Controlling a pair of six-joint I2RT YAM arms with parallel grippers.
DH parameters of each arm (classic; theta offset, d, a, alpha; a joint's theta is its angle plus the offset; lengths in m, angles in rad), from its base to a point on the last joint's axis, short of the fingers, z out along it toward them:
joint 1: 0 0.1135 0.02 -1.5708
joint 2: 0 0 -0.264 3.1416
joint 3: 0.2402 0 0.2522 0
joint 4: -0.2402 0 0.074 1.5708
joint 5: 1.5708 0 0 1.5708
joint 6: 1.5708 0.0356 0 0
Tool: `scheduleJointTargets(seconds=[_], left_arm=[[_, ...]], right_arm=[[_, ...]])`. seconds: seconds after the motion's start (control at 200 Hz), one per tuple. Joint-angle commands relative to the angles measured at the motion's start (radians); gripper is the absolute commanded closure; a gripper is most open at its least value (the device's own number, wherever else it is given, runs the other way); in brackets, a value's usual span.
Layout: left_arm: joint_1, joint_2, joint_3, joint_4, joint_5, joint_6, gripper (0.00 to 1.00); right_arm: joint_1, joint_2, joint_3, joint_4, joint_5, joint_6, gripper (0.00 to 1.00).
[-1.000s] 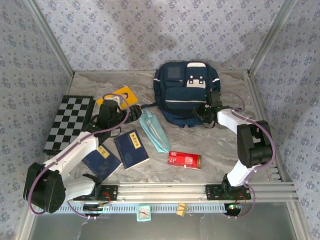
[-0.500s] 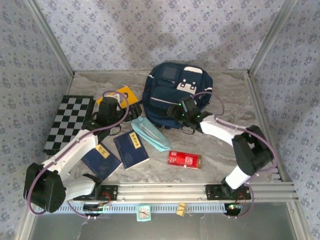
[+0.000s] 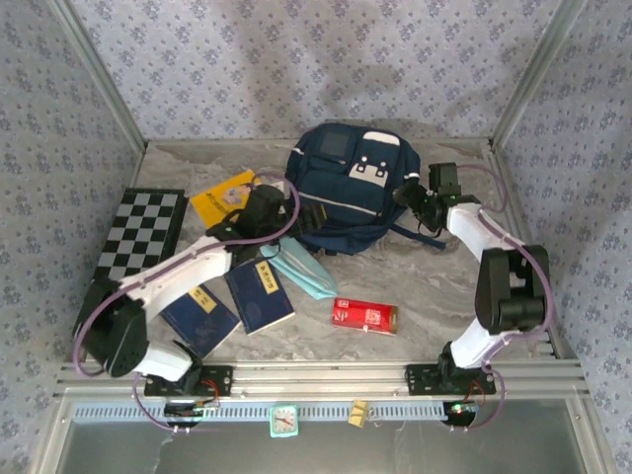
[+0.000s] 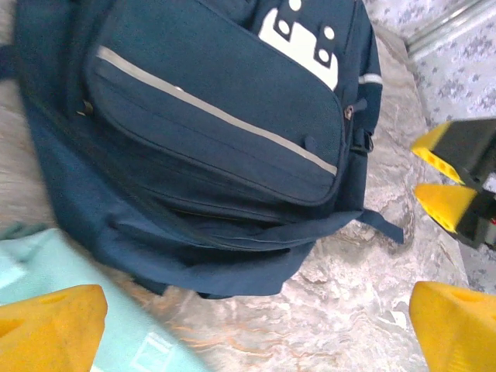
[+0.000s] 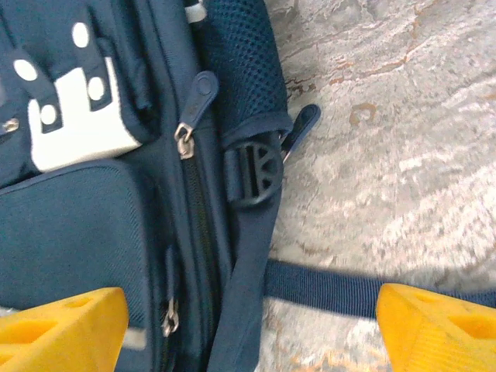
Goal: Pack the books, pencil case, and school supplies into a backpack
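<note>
Your left gripper (image 3: 313, 216) and right gripper (image 3: 404, 194) sit at opposite sides of the backpack (image 3: 341, 178), both jaws spread wide.

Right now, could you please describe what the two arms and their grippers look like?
The left arm and right arm have smooth white shells between bulky black joints, and a thin purple cable loops alongside each. The left gripper and right gripper have chunky yellow wedge-shaped fingertips with moulded recesses, mounted on black bodies.
</note>
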Motion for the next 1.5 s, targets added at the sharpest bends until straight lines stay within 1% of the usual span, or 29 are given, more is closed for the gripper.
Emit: scheduleJointTargets(seconds=[0.0,0.04,0.27,0.275,0.355,0.405,0.425,0.455,0.535,0.565,0.57,0.61,0.63,0.645,0.68,0.77,0.82,0.845,0.985,1.069,1.164,1.234,1.259,1.319,1.354,1.394,1.424,1.464,1.494], left_arm=[[-0.027,0.085,0.074,0.041,-0.031,-0.056,0.0],[-0.033,0.118,0.094,0.041,-0.028,-0.066,0.0],[-0.048,0.269,0.2,0.023,-0.034,-0.083,0.0],[-0.048,0.272,0.201,0.023,-0.035,-0.085,0.0],[-0.055,0.308,0.214,0.027,-0.053,-0.102,0.0],[-0.056,0.334,0.224,0.036,-0.054,-0.108,0.0],[-0.058,0.346,0.229,0.036,-0.054,-0.108,0.0],[-0.057,0.364,0.24,0.031,-0.056,-0.108,0.0],[-0.055,0.409,0.281,-0.002,-0.082,-0.096,0.0],[-0.056,0.423,0.298,-0.015,-0.096,-0.088,0.0],[-0.056,0.426,0.302,-0.017,-0.098,-0.087,0.0],[-0.053,0.446,0.318,-0.014,-0.104,-0.063,0.0],[-0.053,0.456,0.325,-0.001,-0.107,-0.043,0.0],[-0.052,0.462,0.329,0.007,-0.109,-0.029,0.0],[-0.052,0.481,0.343,0.021,-0.115,-0.008,0.0],[-0.036,0.532,0.399,0.019,-0.115,0.032,0.0],[-0.022,0.552,0.426,0.016,-0.125,0.044,0.0],[-0.016,0.561,0.434,0.022,-0.13,0.052,0.0],[0.025,0.603,0.477,0.055,-0.131,0.089,0.0],[0.048,0.629,0.505,0.077,-0.117,0.121,0.0],[0.073,0.657,0.542,0.093,-0.077,0.148,0.0],[0.084,0.684,0.568,0.103,-0.059,0.174,0.0],[0.088,0.698,0.585,0.096,-0.056,0.179,0.0],[0.098,0.73,0.635,0.074,-0.035,0.193,0.0],[0.105,0.744,0.666,0.052,-0.026,0.199,0.0],[0.112,0.751,0.704,0.012,-0.018,0.204,0.0],[0.117,0.745,0.719,-0.011,-0.016,0.207,0.0],[0.123,0.725,0.718,-0.025,-0.017,0.214,0.0],[0.122,0.705,0.707,-0.033,-0.017,0.221,0.0]], right_arm=[[-0.029,0.104,0.095,-0.019,-0.12,-0.049,0.2],[-0.035,0.143,0.139,-0.024,-0.134,-0.055,0.22],[-0.053,0.322,0.31,-0.05,-0.128,-0.08,0.28],[-0.053,0.33,0.317,-0.053,-0.13,-0.106,0.28],[-0.056,0.383,0.352,-0.053,-0.138,-0.124,0.32],[-0.059,0.409,0.367,-0.047,-0.149,-0.122,0.4],[-0.061,0.417,0.37,-0.039,-0.158,-0.118,0.45],[-0.063,0.421,0.366,-0.026,-0.169,-0.111,0.51],[-0.067,0.407,0.339,0.028,-0.188,-0.101,0.65],[-0.069,0.395,0.325,0.035,-0.183,-0.102,0.75],[-0.069,0.395,0.325,0.035,-0.183,-0.102,0.75],[-0.074,0.375,0.306,0.037,-0.182,-0.103,0.85],[-0.077,0.366,0.297,0.042,-0.18,-0.101,0.87],[-0.08,0.358,0.287,0.048,-0.182,-0.099,0.91],[-0.093,0.335,0.255,0.067,-0.185,-0.096,0.94],[-0.124,0.267,0.161,0.132,-0.199,-0.048,0.97],[-0.138,0.232,0.119,0.131,-0.198,-0.048,0.98],[-0.14,0.214,0.099,0.13,-0.196,-0.048,1.0],[-0.142,0.116,-0.05,0.158,-0.224,-0.035,1.0],[-0.123,0.03,-0.161,0.189,-0.222,0.003,1.0],[-0.071,-0.08,-0.257,0.19,-0.165,0.054,1.0],[-0.012,-0.151,-0.299,0.198,-0.127,0.101,1.0],[0.01,-0.169,-0.316,0.208,-0.118,0.122,0.97],[0.053,-0.199,-0.338,0.222,-0.104,0.164,0.84],[0.066,-0.213,-0.344,0.213,-0.092,0.172,0.77],[0.068,-0.227,-0.349,0.191,-0.075,0.174,0.7],[0.062,-0.239,-0.354,0.166,-0.064,0.177,0.62],[0.045,-0.254,-0.366,0.151,-0.072,0.172,0.52],[0.027,-0.264,-0.374,0.14,-0.083,0.162,0.47]])
